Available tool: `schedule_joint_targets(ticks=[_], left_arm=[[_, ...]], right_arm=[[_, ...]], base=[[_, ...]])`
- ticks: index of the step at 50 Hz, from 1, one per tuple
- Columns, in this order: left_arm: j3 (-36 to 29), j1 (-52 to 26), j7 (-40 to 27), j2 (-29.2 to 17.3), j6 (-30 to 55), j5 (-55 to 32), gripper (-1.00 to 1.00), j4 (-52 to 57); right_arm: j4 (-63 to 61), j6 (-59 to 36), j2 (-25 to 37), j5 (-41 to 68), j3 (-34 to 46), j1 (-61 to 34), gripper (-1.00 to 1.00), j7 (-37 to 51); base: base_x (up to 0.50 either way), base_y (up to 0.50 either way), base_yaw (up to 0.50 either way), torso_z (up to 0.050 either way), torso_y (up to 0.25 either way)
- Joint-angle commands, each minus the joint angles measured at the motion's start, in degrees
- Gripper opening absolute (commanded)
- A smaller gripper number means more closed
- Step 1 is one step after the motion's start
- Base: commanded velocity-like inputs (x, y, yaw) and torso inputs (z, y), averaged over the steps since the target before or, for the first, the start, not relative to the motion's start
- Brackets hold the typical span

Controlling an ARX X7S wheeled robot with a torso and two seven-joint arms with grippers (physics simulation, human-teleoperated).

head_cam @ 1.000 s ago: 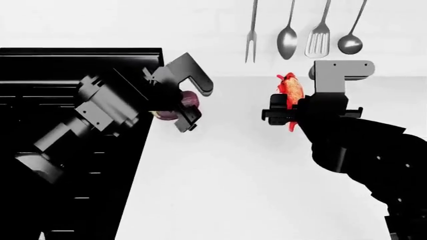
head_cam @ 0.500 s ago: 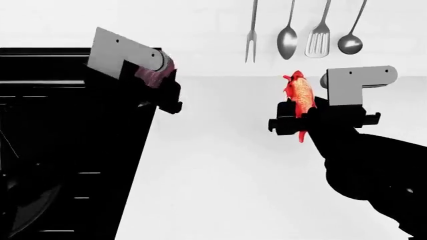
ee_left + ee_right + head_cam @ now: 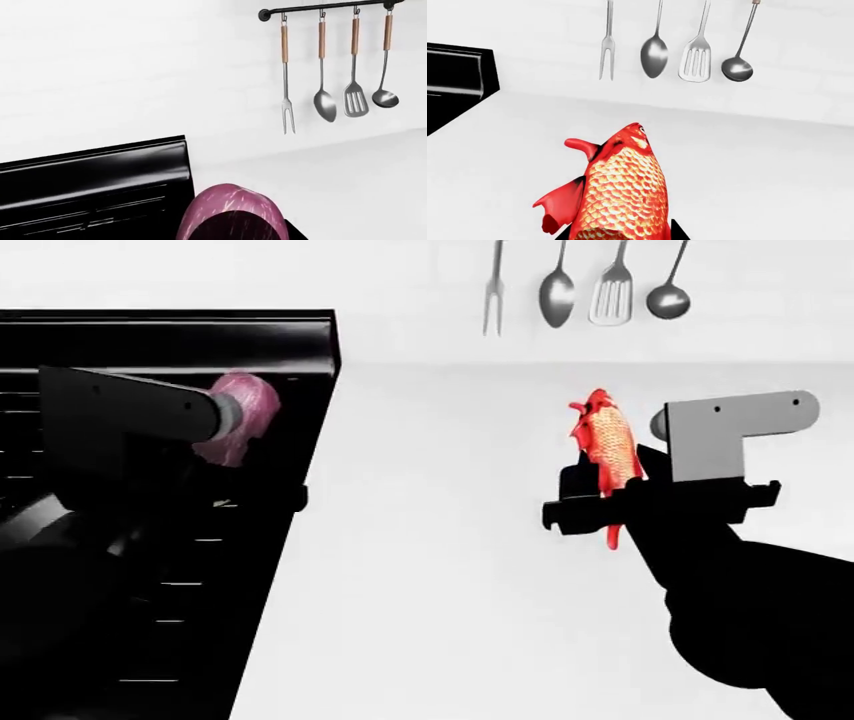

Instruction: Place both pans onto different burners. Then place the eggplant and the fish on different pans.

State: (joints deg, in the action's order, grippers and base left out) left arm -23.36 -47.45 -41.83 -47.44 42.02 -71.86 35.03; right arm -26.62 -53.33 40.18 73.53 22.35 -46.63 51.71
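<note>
My left gripper (image 3: 247, 455) is shut on the purple eggplant (image 3: 240, 425) and holds it in the air over the right part of the black stove (image 3: 160, 350). The eggplant's rounded end fills the low middle of the left wrist view (image 3: 230, 215). My right gripper (image 3: 607, 502) is shut on the red-orange fish (image 3: 607, 445), held upright above the white counter (image 3: 441, 590). The fish's scaly body shows in the right wrist view (image 3: 624, 195). The pans are not clearly visible; the stove's grates (image 3: 174, 620) are mostly dark and partly hidden by my left arm.
Four utensils hang on the white back wall: a fork (image 3: 494, 285), spoon (image 3: 557, 285), slotted spatula (image 3: 613, 295) and ladle (image 3: 667, 295). The stove's raised back edge (image 3: 100, 170) meets the counter's left side.
My left gripper has carried the eggplant from the counter's edge leftward to over the stove. My right gripper with the fish has shifted slightly right. The head view has tilted down a little.
</note>
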Motion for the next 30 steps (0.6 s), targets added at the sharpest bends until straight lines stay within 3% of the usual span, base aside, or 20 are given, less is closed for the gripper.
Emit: schedule_joint_targets(ticks=[1, 7, 14, 30], left_arm=[[2.29, 2.1, -2.08, -2.02, -1.22, -2.54, -1.0, 2.58], [2.65, 2.78, -1.75, -2.51, -1.77, -2.13, -1.0, 2.54], [2.92, 2.31, -1.63, -2.92, -1.71, -2.07, -1.0, 2.33], [3.02, 1.71, -2.07, -3.16, -1.45, -2.14, -1.0, 2.24]], right_arm=[[-0.92, -0.47, 0.28, -0.19, -0.3, -0.34, -1.0, 0.13], [-0.51, -0.25, -0.07, -0.59, -0.03, -0.61, -1.0, -0.29], [-0.83, 0.38, 0.13, -1.5, -0.07, -0.64, -1.0, -0.63], [-1.72, 0.14, 0.31, -1.59, 0.43, -1.14, -1.0, -0.79]], base=[[-0.5, 0.0, 0.0, 0.0, 0.0], [-0.48, 0.0, 0.0, 0.0, 0.0], [0.0, 0.0, 0.0, 0.0, 0.0], [0.0, 0.5, 0.0, 0.0, 0.0]])
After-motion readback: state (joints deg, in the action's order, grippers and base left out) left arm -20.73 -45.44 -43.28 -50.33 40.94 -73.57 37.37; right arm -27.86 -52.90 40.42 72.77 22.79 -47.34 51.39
